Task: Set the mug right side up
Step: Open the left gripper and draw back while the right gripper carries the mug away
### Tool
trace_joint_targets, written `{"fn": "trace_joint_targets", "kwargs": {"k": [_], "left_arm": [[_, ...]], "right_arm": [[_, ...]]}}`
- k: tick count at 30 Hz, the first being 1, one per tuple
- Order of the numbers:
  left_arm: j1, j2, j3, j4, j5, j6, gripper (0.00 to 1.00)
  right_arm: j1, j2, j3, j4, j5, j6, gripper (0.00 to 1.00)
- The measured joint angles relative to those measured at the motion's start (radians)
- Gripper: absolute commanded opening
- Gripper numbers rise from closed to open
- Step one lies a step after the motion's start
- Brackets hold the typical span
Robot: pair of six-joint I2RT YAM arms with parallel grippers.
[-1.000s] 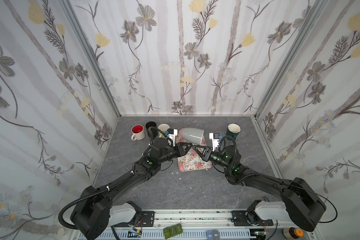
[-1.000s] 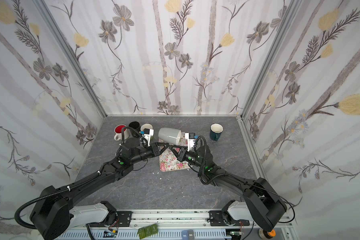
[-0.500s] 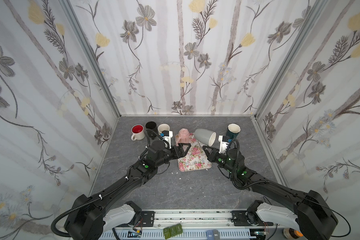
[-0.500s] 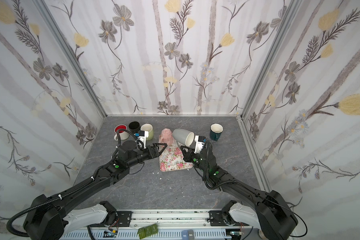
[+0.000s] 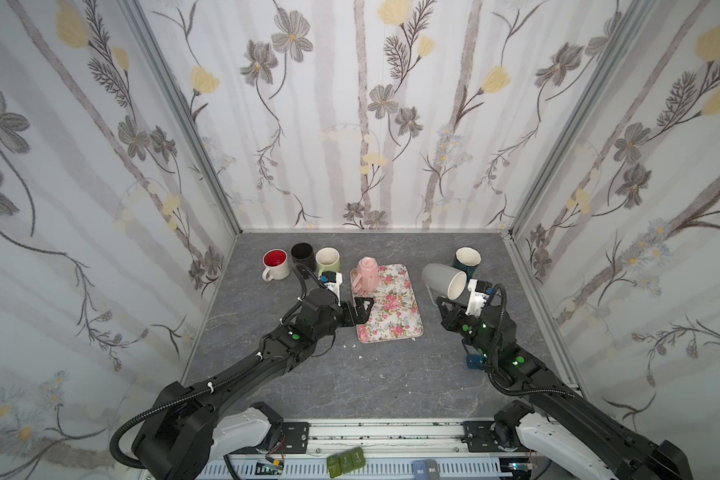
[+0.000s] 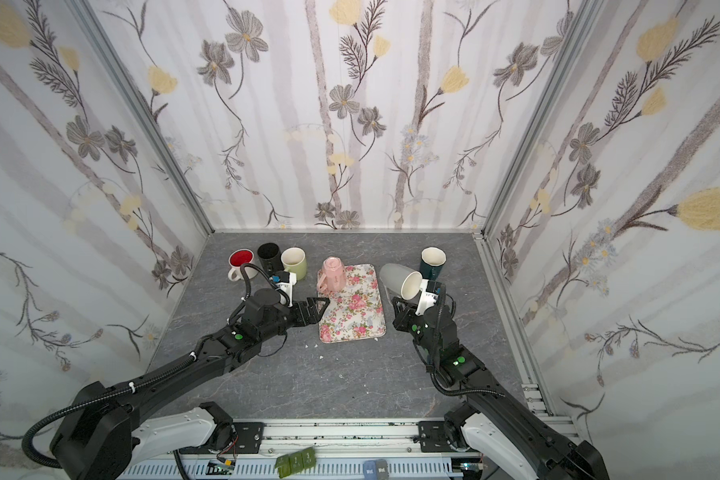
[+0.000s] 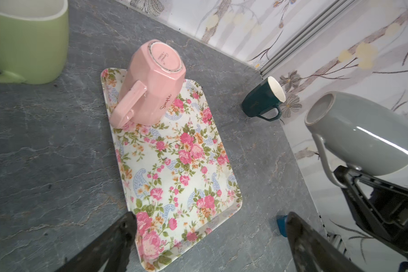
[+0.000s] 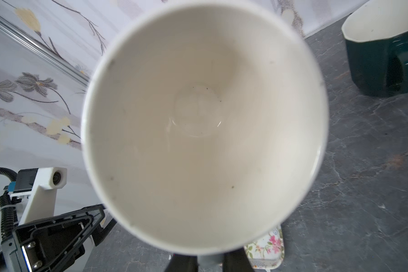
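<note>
1. Now the left gripper (image 5: 364,309) has let go: its jaws stand wide and empty, drawn back to the left edge of the floral tray (image 5: 395,328).
2. Only the right gripper (image 5: 439,302) carries the grey mug (image 5: 443,279), pinched tight on its handle. It has moved off the tray towards the dark teal mug (image 5: 466,259).
3. That mug hangs tilted in the air, mouth towards the right wrist camera. The handover looks finished; turning it upright and setting it down remain.
4. Writing: "Simple" on the inverted pink mug (image 7: 151,87); its base stamp is too small to read.
</note>
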Motion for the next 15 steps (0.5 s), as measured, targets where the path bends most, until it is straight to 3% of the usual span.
{"fn": "trace_joint_targets", "kwargs": {"k": [7,15], "left_arm": [[0.000,0.000,-0.073,0.071,-0.013,0.082,1.00],[0.000,0.024,-0.107,0.098,-0.041,0.133,1.00]], "right_arm": [[-0.064,-0.026,0.080,-0.198,-0.071,-0.063,0.00],[-0.088,0.073,0.194,-0.375,-0.014,-0.166,0.00]]}}
